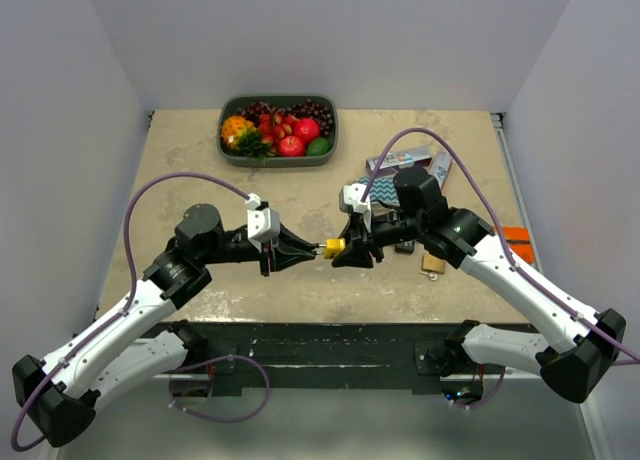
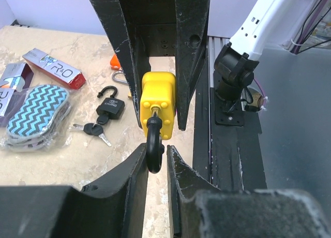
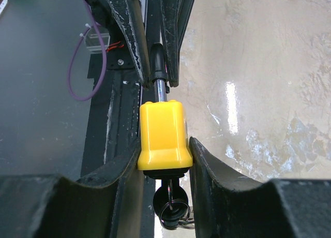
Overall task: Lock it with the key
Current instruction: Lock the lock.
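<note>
Above the middle of the worktop (image 1: 200, 170), toward its near edge, the two arms meet tip to tip. On the left, the left hand (image 2: 155, 155) stands narrow on either side of the black shackle (image 3: 158, 62); whether it presses the shackle I cannot tell. If it is slack, a push would likely slide along the shackle instead of driving it home. Bare steel shows between shackle and body, so the lock looks unclosed. Next, the yellow padlock (image 3: 163, 137) is clamped by its sides in the right hand (image 3: 164, 154). An off-line shove could twist it in that grip or knock it down. Under it a key (image 3: 170, 204) seems to sit in the bottom, and a jolt might shake it loose.
</note>
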### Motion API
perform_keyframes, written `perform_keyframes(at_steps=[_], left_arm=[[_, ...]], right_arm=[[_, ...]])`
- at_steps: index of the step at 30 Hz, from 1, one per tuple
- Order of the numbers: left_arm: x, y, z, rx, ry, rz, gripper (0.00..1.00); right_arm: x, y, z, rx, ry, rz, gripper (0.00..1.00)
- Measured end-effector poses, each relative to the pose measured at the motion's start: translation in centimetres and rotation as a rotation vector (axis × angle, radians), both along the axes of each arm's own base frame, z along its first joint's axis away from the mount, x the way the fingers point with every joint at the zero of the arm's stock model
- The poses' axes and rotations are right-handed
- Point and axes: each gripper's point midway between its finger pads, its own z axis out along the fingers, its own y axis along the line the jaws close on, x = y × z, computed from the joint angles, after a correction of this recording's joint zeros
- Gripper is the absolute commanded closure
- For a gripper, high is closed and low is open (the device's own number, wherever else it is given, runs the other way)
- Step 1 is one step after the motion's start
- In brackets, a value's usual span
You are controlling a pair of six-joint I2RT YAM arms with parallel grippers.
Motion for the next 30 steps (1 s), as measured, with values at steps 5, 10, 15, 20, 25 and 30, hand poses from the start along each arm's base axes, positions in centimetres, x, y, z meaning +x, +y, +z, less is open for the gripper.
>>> perform_keyframes(at_steps=[5,10,15,20,25,30], left_arm=[[0.0,0.1,0.0,0.003,-0.009,-0.001,0.75],[0.0,0.1,0.1,0.005,-0.015,-0.001,0.92],[0.1,0.0,0.1,0.008,-0.005,-0.006,1.0],[0.4,-0.4,0.0,0.002,0.048,-0.006,1.0],[0.8,-0.8,-0.5,0.003,0.105,-0.005,1.0],[0.9,-1.0,-0.6,-0.001,0.132,-0.003,1.0]], right_arm=[[0.0,0.0,0.1,0.002,-0.003,0.0,1.0],[0.0,0.1,0.0,0.003,-0.002,0.003,1.0],[0.0,0.1,0.0,0.003,-0.002,0.002,1.0],[0.2,0.0,-0.1,-0.002,-0.002,-0.005,1.0],[0.5,-0.1,-0.6,-0.018,0.02,-0.015,1.0],[0.4,-0.1,-0.9,-0.026,0.04,-0.017,1.0]])
